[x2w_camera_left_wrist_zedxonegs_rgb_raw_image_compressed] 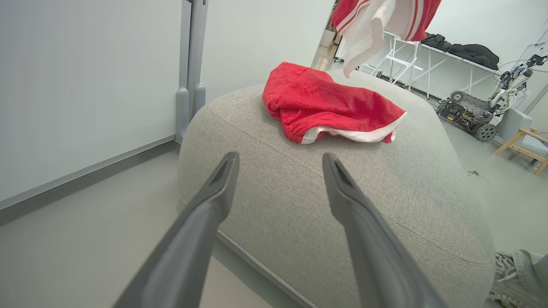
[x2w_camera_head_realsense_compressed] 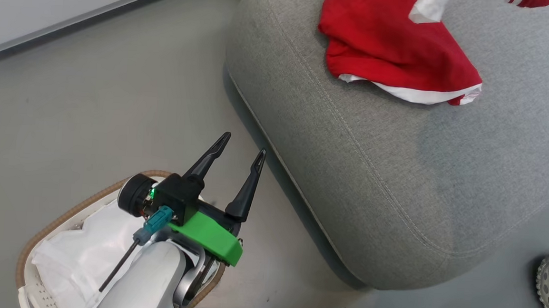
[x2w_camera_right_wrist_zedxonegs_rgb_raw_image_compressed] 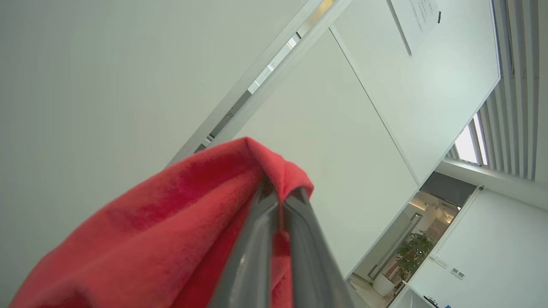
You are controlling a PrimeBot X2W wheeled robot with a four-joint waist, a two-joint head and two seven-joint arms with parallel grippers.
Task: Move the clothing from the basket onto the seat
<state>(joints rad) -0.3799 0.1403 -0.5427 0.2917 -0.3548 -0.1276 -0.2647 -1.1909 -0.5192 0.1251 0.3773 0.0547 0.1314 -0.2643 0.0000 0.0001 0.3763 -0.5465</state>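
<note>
Left gripper (x2w_camera_head_realsense_compressed: 245, 143) hangs spread over the basket (x2w_camera_head_realsense_compressed: 156, 172) at seven o'clock; right gripper (x2w_camera_right_wrist_zedxonegs_rgb_raw_image_compressed: 283, 192) pinches a red garment (x2w_camera_right_wrist_zedxonegs_rgb_raw_image_compressed: 171, 222) (a second garment (x2w_camera_head_realsense_compressed: 395, 47) lies on the seat (x2w_camera_head_realsense_compressed: 373, 169), one o'clock).

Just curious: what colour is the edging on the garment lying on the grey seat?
White edging on the red garment; the left wrist view shows it best.

A pale, daylit office room.
Left of the left gripper's fingers (x2w_camera_left_wrist_zedxonegs_rgb_raw_image_compressed: 209, 205) run white wall panels (x2w_camera_left_wrist_zedxonegs_rgb_raw_image_compressed: 85, 85) over a grey skirting (x2w_camera_left_wrist_zedxonegs_rgb_raw_image_compressed: 85, 175) and smooth grey floor (x2w_camera_left_wrist_zedxonegs_rgb_raw_image_compressed: 64, 256); far beyond their right tip stand a white-framed table (x2w_camera_left_wrist_zedxonegs_rgb_raw_image_compressed: 428, 48) piled with dark bundles (x2w_camera_left_wrist_zedxonegs_rgb_raw_image_compressed: 475, 52) and a wooden chair (x2w_camera_left_wrist_zedxonegs_rgb_raw_image_compressed: 513, 141). Past the right gripper's fingers (x2w_camera_right_wrist_zedxonegs_rgb_raw_image_compressed: 252, 256): a slatted ceiling (x2w_camera_right_wrist_zedxonegs_rgb_raw_image_compressed: 518, 85), a bright window (x2w_camera_right_wrist_zedxonegs_rgb_raw_image_compressed: 469, 145), a potted plant (x2w_camera_right_wrist_zedxonegs_rgb_raw_image_compressed: 413, 252).
</note>
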